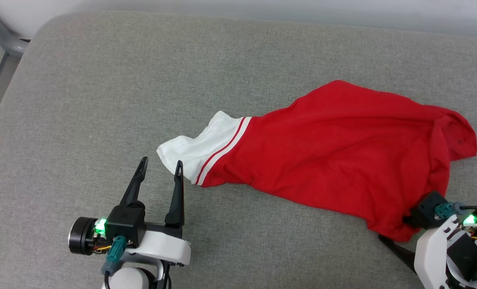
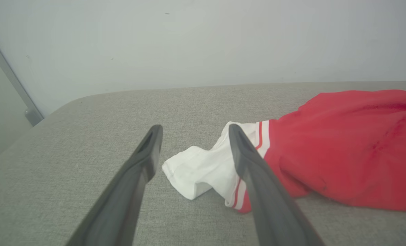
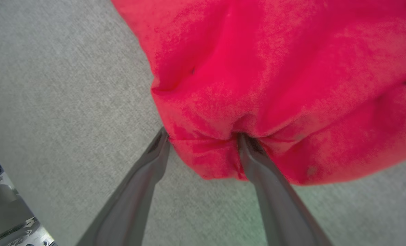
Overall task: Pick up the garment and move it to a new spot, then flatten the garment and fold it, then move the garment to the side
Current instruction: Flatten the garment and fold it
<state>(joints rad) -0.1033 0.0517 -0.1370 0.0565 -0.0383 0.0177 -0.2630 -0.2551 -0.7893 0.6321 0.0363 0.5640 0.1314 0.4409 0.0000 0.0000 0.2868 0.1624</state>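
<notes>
The garment [image 1: 342,148] lies crumpled on the grey cushioned surface [image 1: 102,100], its red body stretching to the right and a white sleeve [image 1: 194,146] with red-white trim at its left end. My left gripper [image 1: 161,162] is open just in front of that sleeve [image 2: 203,167], its right fingertip at the sleeve's near edge. My right gripper [image 3: 203,141] is open at the garment's near right hem, with a bulge of red cloth [image 3: 274,85] between its fingers and its right fingertip [image 3: 247,143] tucked under a fold. In the head view those fingertips show dark against the cloth.
The grey surface has a rounded far-left corner [image 1: 45,28], with a pale wall [image 2: 203,41] behind it. A grey metal frame [image 1: 1,40] stands past that corner. Bare cushion spreads to the left of and beyond the garment.
</notes>
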